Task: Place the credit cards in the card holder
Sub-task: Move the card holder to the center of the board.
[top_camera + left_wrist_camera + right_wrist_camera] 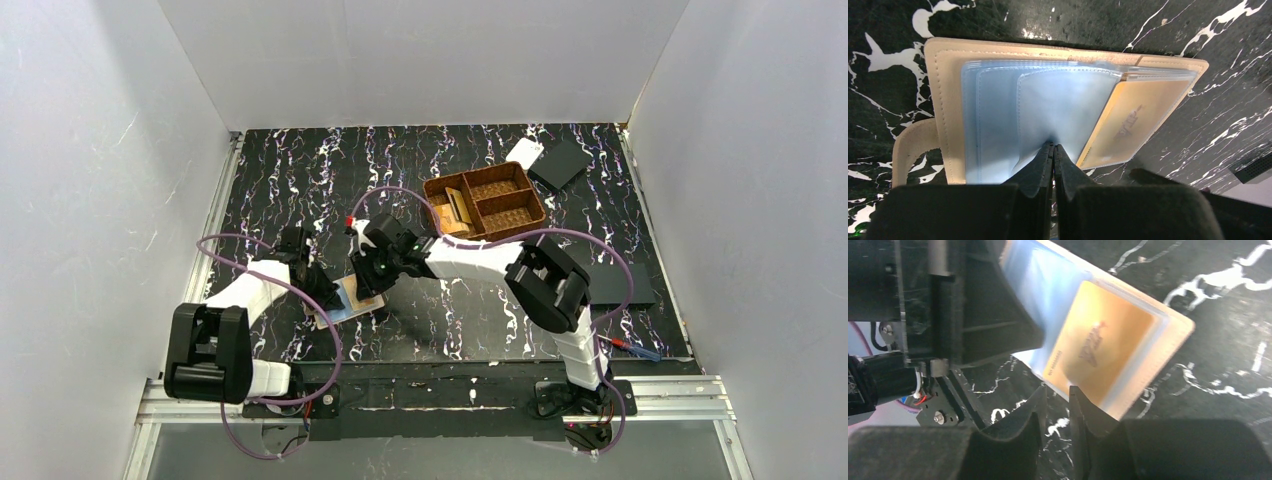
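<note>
The tan card holder (352,298) lies open on the marble table, its clear blue-tinted sleeves up (948,100). One orange credit card (1138,120) sits inside the right sleeve and also shows in the right wrist view (1108,345). My left gripper (1053,146) is shut, pinching the edge of a middle clear sleeve. It is at the holder's left in the top view (320,290). My right gripper (1057,390) has its jaws a narrow gap apart and empty, just short of the card's near edge. It is over the holder's right side (372,280). More golden cards (458,210) stand in the basket.
A brown woven three-compartment basket (487,200) stands at the back right. A white piece (524,152) and a black square (562,162) lie behind it. Another black square (622,285) lies at the right, and a red and blue pen (630,347) near the front edge.
</note>
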`<act>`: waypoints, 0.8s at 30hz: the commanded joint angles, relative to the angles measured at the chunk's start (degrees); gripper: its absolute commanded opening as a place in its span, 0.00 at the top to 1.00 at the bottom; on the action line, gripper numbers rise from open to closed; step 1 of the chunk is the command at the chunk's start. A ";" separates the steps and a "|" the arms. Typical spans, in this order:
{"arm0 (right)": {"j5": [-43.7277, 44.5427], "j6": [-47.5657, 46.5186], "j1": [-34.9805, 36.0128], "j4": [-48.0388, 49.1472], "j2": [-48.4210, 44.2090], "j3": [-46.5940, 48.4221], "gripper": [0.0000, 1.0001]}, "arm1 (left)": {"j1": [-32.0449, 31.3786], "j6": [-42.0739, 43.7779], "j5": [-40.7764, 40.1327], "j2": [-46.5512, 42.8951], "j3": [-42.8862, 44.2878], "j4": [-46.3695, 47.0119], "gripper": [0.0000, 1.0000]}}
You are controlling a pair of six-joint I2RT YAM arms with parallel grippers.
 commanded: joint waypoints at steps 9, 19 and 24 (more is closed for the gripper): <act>1.38 2.02 3.83 9.93 3.66 3.96 0.84 | 0.79 -1.09 -4.83 -1.55 -6.25 0.53 1.00; 13.17 0.69 3.93 0.64 5.80 4.68 0.99 | 1.23 -0.59 -10.36 -1.22 -4.07 -5.21 1.00; 19.48 0.11 3.92 -1.58 3.08 0.24 0.99 | 1.80 -1.30 -14.01 -0.68 -3.24 -7.65 1.00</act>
